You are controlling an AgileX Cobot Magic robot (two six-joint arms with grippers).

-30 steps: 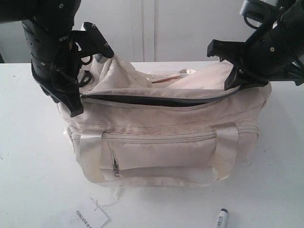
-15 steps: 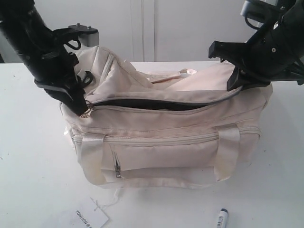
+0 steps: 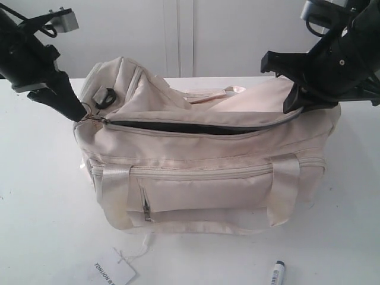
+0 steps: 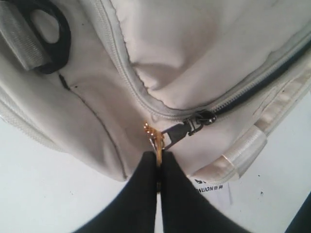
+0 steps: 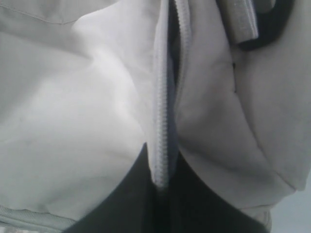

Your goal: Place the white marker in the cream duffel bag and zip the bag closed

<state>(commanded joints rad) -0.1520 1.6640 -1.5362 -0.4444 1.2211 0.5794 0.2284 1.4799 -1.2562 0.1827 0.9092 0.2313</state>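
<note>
- At the soft cream fabric duffel bag's [image 3: 208, 178] left end, the left arm slants down; left gripper [image 3: 80, 113] pinched tight on the gold round zipper pull [image 4: 154, 138]
- right arm leans in opposite; right gripper [image 3: 295, 102] clamped on the zipper edge [image 5: 163, 121]; zipper gaping between
- slim white black-capped marker [image 3: 277, 273] lies outside on the white surface [image 3: 35, 208], before the bag's right corner; printed paper tag [image 3: 113, 273] front left
</note>
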